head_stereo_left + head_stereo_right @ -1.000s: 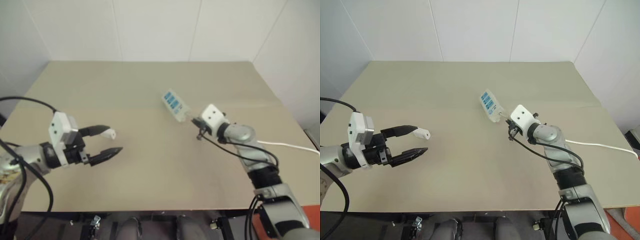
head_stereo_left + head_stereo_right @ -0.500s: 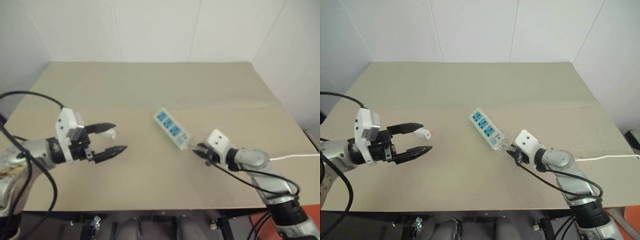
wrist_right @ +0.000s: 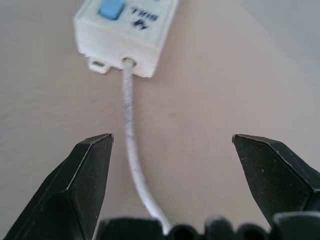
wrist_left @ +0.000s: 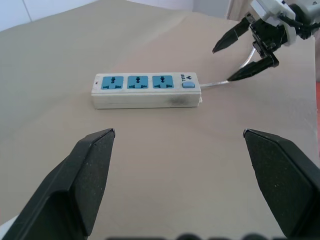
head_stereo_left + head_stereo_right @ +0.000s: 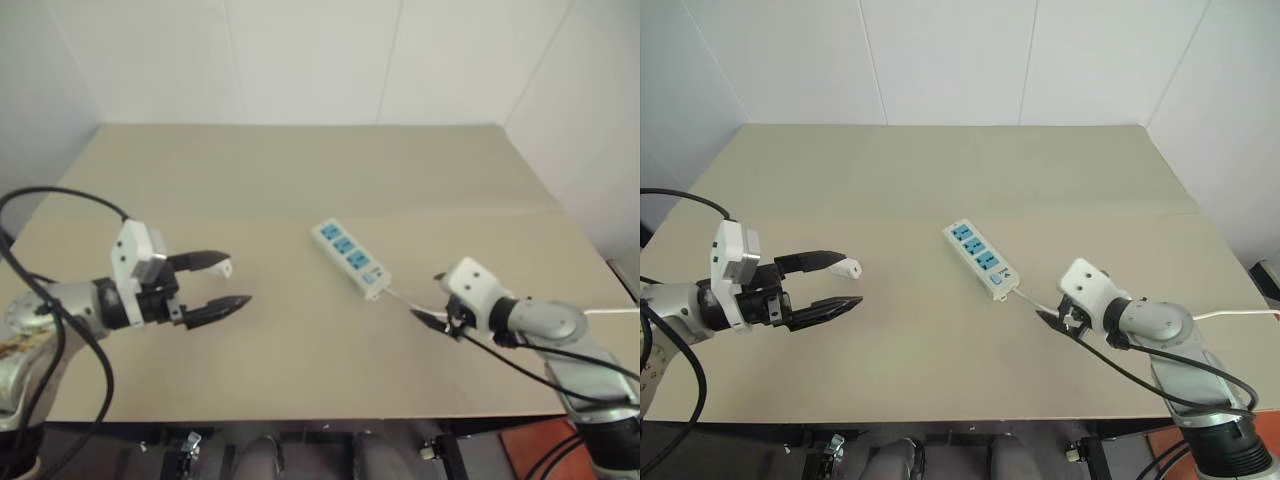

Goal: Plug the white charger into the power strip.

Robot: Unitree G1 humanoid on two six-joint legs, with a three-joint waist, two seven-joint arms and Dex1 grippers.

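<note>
**Strip laid flat, charger not yet picked up**

The power strip (image 5: 981, 259) lies flat on the table (image 5: 940, 170), its three blue sockets facing up and its switch end toward the robot's right. Its thin white cable (image 3: 131, 150) runs from that end, between the fingers of the right claw (image 5: 1054, 320) and on toward the table's right edge. The right claw sits just off the strip's switch end with its fingers spread wide apart, clamped on nothing; the cable passes between them without being pinched, as far as the wrist view shows.

The white charger (image 5: 847, 268) rests on the table well to the left of the strip, apart from it. The left claw (image 5: 838, 281) hovers beside the charger, its fingers wide apart and empty; the upper finger (image 5: 810, 261) overlaps the charger in view but is well above it, not touching.

By the look of it, the strip is placed and the step in hand is bringing the right claw to grip its switch end. The next move calls for the right claw to close on the strip's switch end; later the left claw is to bring its fingers around the small block and close on it squarely, leaving the prongs free, then carry it rightward to the strip and line it up over one socket. The strip is light and unheld, so it may slide when pressed; steadying it with the right claw would likely help.
</note>
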